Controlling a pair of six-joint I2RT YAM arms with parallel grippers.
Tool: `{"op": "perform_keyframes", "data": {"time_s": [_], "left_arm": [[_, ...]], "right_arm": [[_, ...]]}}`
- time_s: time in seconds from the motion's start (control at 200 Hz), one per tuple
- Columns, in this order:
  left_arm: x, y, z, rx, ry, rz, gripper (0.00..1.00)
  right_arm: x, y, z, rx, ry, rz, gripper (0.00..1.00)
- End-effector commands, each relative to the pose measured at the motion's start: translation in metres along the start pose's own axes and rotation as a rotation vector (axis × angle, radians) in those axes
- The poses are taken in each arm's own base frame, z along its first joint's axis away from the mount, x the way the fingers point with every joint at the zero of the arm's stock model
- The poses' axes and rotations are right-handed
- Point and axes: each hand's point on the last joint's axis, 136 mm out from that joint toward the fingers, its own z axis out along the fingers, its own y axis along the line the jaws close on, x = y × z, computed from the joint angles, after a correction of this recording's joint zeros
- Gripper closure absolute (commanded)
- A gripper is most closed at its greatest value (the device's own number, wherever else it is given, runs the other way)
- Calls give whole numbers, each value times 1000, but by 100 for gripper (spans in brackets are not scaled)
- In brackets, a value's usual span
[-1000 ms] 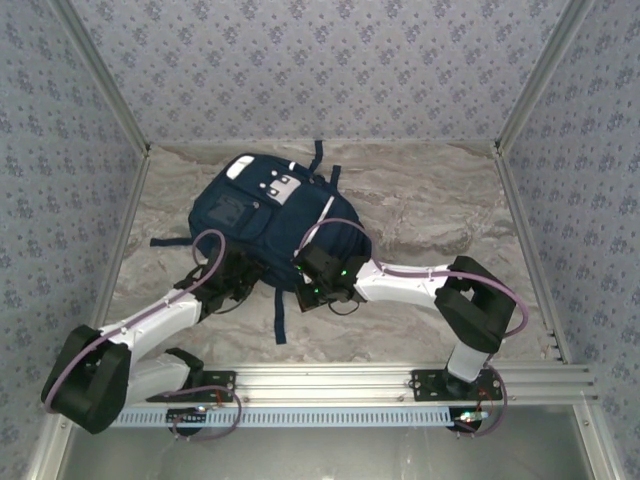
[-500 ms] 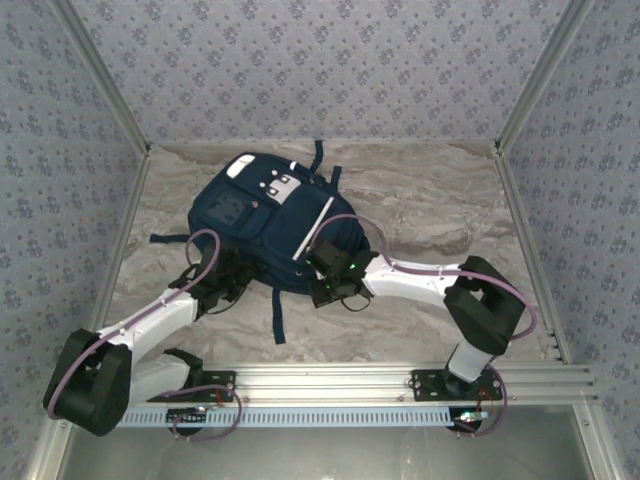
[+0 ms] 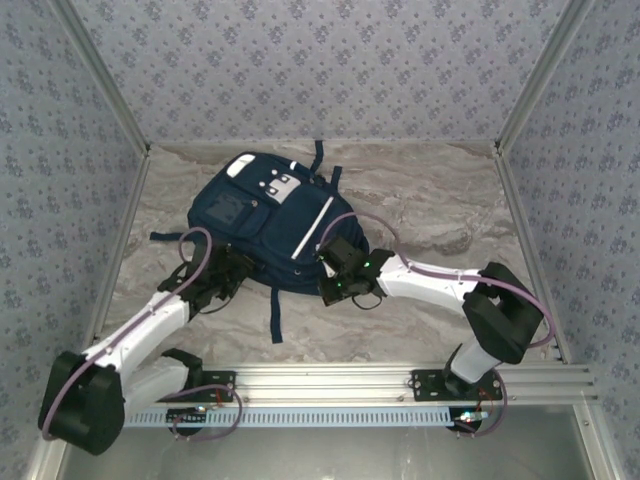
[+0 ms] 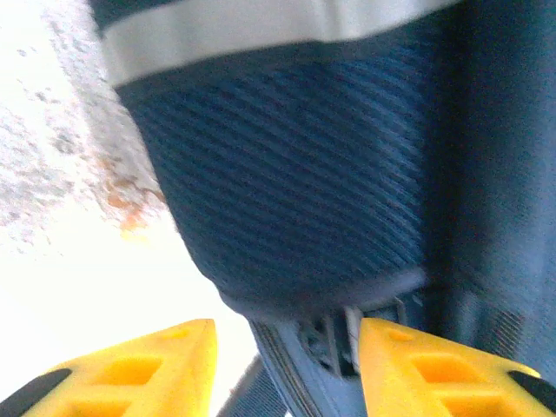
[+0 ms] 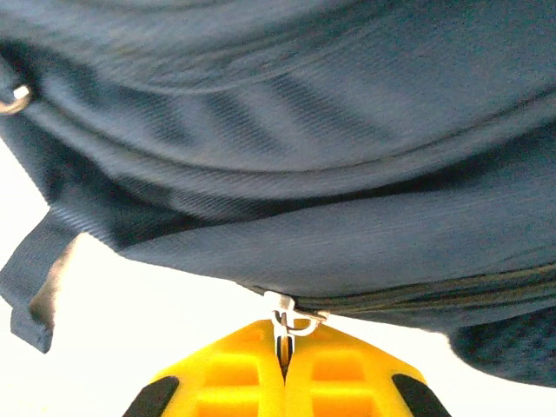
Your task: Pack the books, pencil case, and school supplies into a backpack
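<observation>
Navy backpack point(image 3: 265, 225) lies flat on the marble table point(image 3: 440, 215), left of centre toward 11 o'clock, with both grippers working its near edge.
At the bag's 5 o'clock edge the right gripper point(image 5: 282, 369) is pinched tight on the metal zipper pull point(image 5: 284, 314), with the zipper line running off to 3 o'clock. At the 7 o'clock corner the left gripper point(image 4: 287, 373) has its yellow fingers point(image 4: 152, 365) spread apart, ribbed fabric and a buckle between them, nothing clamped. A loose strap point(image 3: 278, 315) trails toward 6 o'clock.
</observation>
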Motion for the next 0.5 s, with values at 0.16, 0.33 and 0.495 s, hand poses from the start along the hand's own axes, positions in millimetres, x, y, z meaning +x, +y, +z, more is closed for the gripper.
{"op": "perform_keyframes", "data": {"time_s": [0.16,0.33,0.495], "left_arm": [[52,-13,-18,59,134,-105,41],[62,-27,0,93,156,-96,40],[74,-32,19,86,198,-84,43]], "right_arm": [[2,29,2,-72,17,-47,100],[2,29,4,-68,20,-52,100],[5,29,5,-73,28,-49,100]]}}
